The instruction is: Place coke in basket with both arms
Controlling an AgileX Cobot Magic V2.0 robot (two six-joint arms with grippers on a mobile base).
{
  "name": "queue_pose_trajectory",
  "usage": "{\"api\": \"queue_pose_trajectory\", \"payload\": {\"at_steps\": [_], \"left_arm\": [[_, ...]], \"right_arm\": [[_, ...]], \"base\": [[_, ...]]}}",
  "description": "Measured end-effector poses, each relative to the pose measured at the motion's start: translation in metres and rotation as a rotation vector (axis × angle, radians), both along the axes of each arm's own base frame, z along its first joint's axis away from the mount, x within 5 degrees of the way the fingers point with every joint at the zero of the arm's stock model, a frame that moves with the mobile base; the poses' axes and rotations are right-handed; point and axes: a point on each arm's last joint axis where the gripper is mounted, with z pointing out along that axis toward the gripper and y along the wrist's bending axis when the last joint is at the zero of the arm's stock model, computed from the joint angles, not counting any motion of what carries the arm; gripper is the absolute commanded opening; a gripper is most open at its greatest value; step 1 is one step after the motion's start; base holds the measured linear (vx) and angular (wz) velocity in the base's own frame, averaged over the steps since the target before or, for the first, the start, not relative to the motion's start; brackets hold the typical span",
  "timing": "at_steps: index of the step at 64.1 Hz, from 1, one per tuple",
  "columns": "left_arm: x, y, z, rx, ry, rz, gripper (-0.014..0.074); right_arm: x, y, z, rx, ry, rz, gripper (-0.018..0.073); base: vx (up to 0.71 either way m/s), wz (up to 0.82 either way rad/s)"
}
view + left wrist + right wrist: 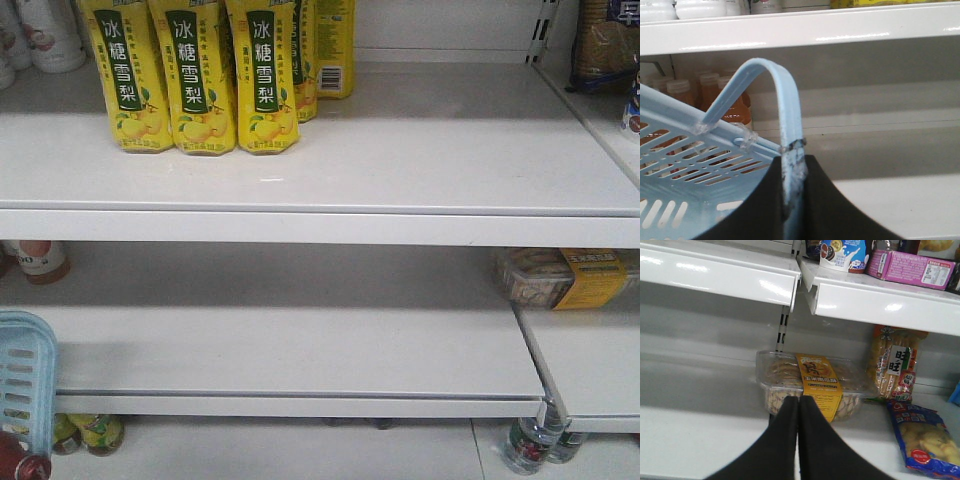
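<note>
Black, tapered, our left end effector pinches the basket by its smooth looped handle. Our right end effector is pressed closed, empty, before a clear cookie tray.

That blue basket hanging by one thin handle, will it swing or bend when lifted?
Probably it tilts: the basket already hangs slanted from the handle pinched by the left gripper. The slotted plastic looks light and slightly flexible. A hinged handle would likely let it swing.

We see white shelving bearing yellow pear-drink bottles on the upper tier. The light blue basket enters at lower left; below it, a red cap, possibly the coke's.
</note>
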Motion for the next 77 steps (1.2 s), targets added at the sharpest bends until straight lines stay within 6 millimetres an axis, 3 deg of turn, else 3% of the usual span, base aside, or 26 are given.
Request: {"api": "queue_pose_trajectory", "payload": {"at_steps": [11, 77], "left_arm": [[0.0, 0.0, 0.0, 0.0, 0.0, 0.0, -0.0006], [0.0, 0.0, 0.0, 0.0, 0.0, 0.0, -0.0006]], "right_arm": [[0.004, -0.001, -0.024, 0.124, -0.035, -0.015, -0.0009], [0.004, 0.003, -0.027, 0.149, -0.014, 0.065, -0.0009]], "base": [[0.0, 0.0], [0.0, 0.0]]}}
